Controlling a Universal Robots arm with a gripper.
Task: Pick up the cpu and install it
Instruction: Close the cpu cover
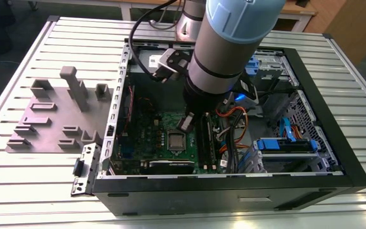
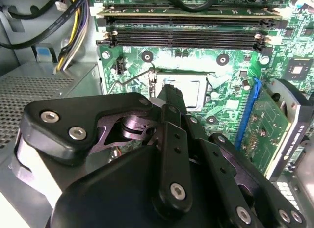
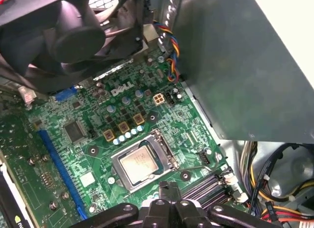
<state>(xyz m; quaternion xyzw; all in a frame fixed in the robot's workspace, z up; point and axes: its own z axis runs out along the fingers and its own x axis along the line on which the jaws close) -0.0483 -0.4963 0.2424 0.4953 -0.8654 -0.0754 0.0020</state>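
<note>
You have an open computer case (image 1: 310, 188) lying on its side on a slatted metal table (image 1: 36, 191). To the exterior view's left of the case sits a grey fixture plate (image 1: 53, 121) with raised blocks and slots.

Your arm (image 1: 224, 43) reaches down into the case from above, and its lower end hangs over the green motherboard (image 1: 154, 131). Inside the case, toward the exterior view's right, you see a blue-tabbed drive bay (image 1: 285, 145) and a bundle of orange and black cables (image 1: 230, 126).

On the motherboard, the memory slots (image 2: 189, 34) run in long dark rows just beside the socket frame (image 3: 143, 163). A blue expansion slot (image 3: 59, 162) runs along the board well apart from the socket.

The gripper (image 3: 169, 190) hovers above the board, near the edge of the socket on the memory-slot side. In both wrist views its dark fingertips (image 2: 172, 95) appear drawn together with no gap between them — nothing is visible between them.

The cpu (image 3: 139, 162) lies flat inside the socket frame, its metal top facing up, with the frame's silver border around it. In the exterior view it shows as a small pale square (image 1: 176, 140) just below the tool. The gripper is not touching it — the chip sits apart from the fingertips.
</note>
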